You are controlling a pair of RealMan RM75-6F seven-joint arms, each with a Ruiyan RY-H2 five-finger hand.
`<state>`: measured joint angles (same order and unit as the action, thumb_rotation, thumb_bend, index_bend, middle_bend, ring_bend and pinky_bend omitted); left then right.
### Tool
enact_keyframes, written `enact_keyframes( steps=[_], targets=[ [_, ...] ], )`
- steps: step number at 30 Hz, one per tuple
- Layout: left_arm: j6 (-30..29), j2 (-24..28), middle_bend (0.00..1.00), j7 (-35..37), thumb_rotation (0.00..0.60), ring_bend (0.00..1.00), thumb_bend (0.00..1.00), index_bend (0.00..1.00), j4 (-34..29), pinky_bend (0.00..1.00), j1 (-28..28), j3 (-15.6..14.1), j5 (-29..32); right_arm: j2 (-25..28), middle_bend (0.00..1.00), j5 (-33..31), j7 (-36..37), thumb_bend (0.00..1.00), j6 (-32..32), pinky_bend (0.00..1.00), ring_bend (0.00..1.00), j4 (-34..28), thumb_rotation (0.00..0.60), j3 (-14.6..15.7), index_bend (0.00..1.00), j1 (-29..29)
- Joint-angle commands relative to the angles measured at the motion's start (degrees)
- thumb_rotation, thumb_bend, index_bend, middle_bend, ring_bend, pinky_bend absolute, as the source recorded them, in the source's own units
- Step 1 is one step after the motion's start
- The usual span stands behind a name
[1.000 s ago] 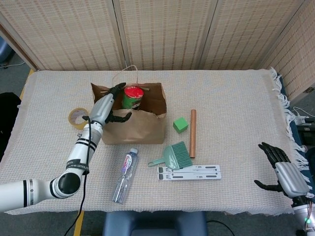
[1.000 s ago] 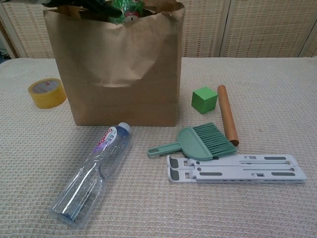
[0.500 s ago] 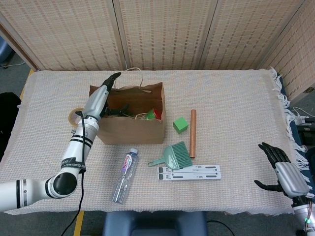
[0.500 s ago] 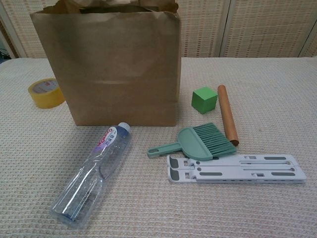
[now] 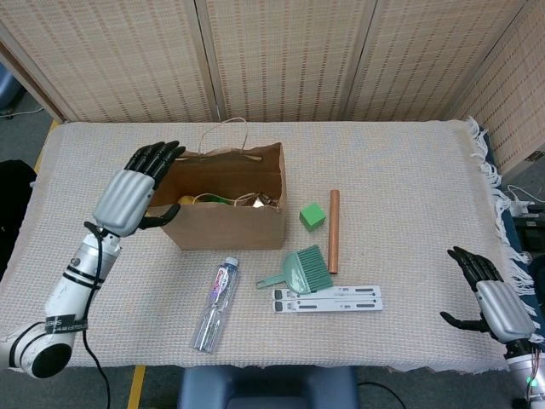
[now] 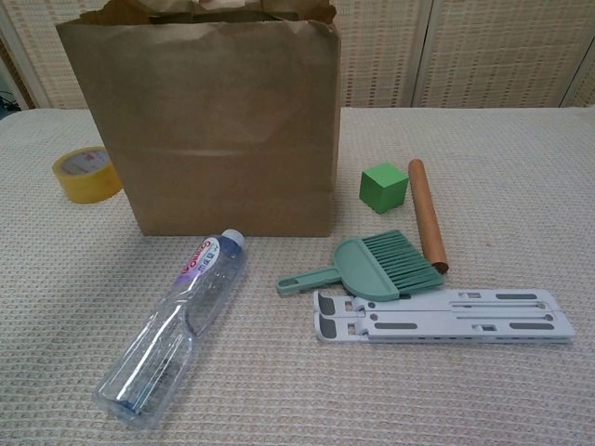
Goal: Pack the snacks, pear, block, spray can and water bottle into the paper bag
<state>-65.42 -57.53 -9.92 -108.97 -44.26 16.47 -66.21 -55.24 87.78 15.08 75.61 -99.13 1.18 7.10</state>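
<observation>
The brown paper bag (image 5: 223, 223) (image 6: 223, 139) stands open at the table's middle left, with yellow and green items showing inside. My left hand (image 5: 136, 192) hovers above and left of the bag, fingers spread, holding nothing. A clear water bottle (image 5: 215, 303) (image 6: 172, 325) lies in front of the bag. A green block (image 5: 312, 216) (image 6: 384, 187) sits to the bag's right. My right hand (image 5: 491, 298) hovers open over the table's near right corner, far from everything. Neither hand shows in the chest view.
A wooden rod (image 5: 334, 230) (image 6: 428, 214), a green dustpan brush (image 5: 300, 271) (image 6: 372, 266) and a white folding stand (image 5: 328, 298) (image 6: 442, 316) lie right of the bottle. A yellow tape roll (image 6: 86, 173) sits left of the bag.
My left hand let go of the red-capped green can inside the bag, then rose out and moved left, now open. The bag's mouth spread wider. The right hand stayed still.
</observation>
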Motion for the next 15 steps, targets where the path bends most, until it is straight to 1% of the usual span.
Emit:
enact_keyframes(
  steps=[1, 4, 7, 8, 11, 15],
  targets=[
    [-7.0, 5.4, 0.00, 8.3, 0.600, 0.00, 0.34, 0.00, 11.2, 0.07, 8.9, -10.0, -22.9, -0.1, 0.00, -0.1, -0.3, 0.06, -0.1, 0.02, 0.00, 0.0, 0.600, 0.0, 0.00, 0.0],
    [-10.4, 5.8, 0.00, 10.0, 0.600, 0.00, 0.35, 0.00, 17.5, 0.07, 10.1, -13.1, -32.1, -0.3, 0.00, -0.3, -0.7, 0.06, -0.1, 0.02, 0.00, 0.0, 0.600, -0.1, 0.00, 0.0],
    [-14.3, 5.7, 0.00, 9.1, 0.600, 0.00, 0.35, 0.00, 26.9, 0.07, 9.5, -17.0, -45.5, -0.4, 0.00, -0.6, -1.1, 0.06, -0.1, 0.02, 0.00, 0.0, 0.600, -0.2, 0.00, 0.0],
    [-15.3, 5.3, 0.00, 8.8, 0.600, 0.00, 0.35, 0.00, 29.1, 0.07, 9.1, -17.9, -48.7, -0.4, 0.00, -0.6, -1.1, 0.06, -0.1, 0.02, 0.00, 0.0, 0.600, -0.3, 0.00, 0.0],
    [-16.8, 3.5, 0.00, 8.3, 0.600, 0.00, 0.35, 0.00, 33.2, 0.06, 8.3, -20.7, -55.9, -0.5, 0.00, -0.8, -1.3, 0.06, -0.2, 0.02, 0.00, 0.0, 0.600, -0.3, 0.00, 0.0],
    [-15.9, 0.6, 0.00, 5.8, 0.600, 0.00, 0.35, 0.00, 35.8, 0.06, 5.7, -23.2, -63.8, -0.5, 0.00, -0.9, -1.3, 0.06, -0.2, 0.02, 0.00, 0.0, 0.600, -0.4, 0.00, 0.0]
  ],
)
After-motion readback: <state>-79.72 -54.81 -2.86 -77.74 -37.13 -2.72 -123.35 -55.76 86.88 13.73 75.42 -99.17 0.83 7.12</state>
